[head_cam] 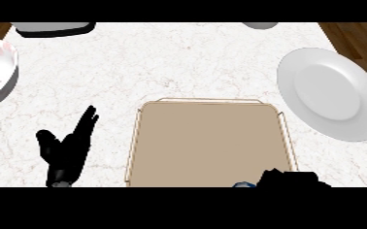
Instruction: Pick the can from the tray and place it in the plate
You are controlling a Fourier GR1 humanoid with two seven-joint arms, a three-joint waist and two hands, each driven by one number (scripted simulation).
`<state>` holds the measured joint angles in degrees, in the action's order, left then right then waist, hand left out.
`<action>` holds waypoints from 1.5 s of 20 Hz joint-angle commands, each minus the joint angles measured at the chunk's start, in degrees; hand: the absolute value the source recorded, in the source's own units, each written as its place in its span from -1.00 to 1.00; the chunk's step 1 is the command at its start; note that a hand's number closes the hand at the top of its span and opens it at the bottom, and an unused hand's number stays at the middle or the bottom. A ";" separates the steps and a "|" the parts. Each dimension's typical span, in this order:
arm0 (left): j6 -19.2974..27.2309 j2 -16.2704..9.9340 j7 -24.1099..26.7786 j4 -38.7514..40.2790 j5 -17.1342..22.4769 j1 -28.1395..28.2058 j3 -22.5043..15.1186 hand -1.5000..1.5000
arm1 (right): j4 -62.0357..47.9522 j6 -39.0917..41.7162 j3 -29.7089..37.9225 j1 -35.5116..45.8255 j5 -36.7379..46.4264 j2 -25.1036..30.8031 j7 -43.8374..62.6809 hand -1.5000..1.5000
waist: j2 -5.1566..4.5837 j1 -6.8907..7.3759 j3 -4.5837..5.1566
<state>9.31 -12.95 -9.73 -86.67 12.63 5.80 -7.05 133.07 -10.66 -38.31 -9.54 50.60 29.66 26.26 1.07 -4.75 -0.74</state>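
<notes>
Plainly, one flat tan tray (208, 143) with clipped corners and one round white plate (326, 92) are lying on marbled counter (143, 63). Left hand (68, 148) is resting, fingers straight. Right hand (290, 178) is covering the can (243, 185) at the tray's near edge; whether it is gripping, I cannot tell.

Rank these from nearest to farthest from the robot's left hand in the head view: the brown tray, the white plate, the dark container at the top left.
From the left hand:
1. Brown tray, just to its right.
2. Dark container, up at the far edge.
3. White plate, across at the right side.
</notes>
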 commanded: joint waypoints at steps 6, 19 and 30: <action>-0.26 2.68 -1.47 1.75 -0.89 -1.68 -2.91 0.00 | 3.75 -17.39 14.21 -13.58 -15.32 0.85 -8.86 1.00 | -1.12 2.15 0.39; -2.33 1.39 -2.84 4.04 -1.02 -5.67 -1.27 0.00 | -31.68 -17.19 44.20 -0.69 -47.95 3.24 -36.08 1.00 | -1.41 5.32 0.48; -1.74 3.94 -4.37 2.69 -2.55 -5.22 -2.97 0.00 | -74.65 -4.87 51.92 23.90 -52.72 6.08 -56.22 1.00 | -1.42 6.20 0.61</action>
<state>6.76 -10.89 -11.42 -84.36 10.40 -0.01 -8.55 71.71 -18.59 12.09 7.12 -1.88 35.44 -23.47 -0.08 1.45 -0.49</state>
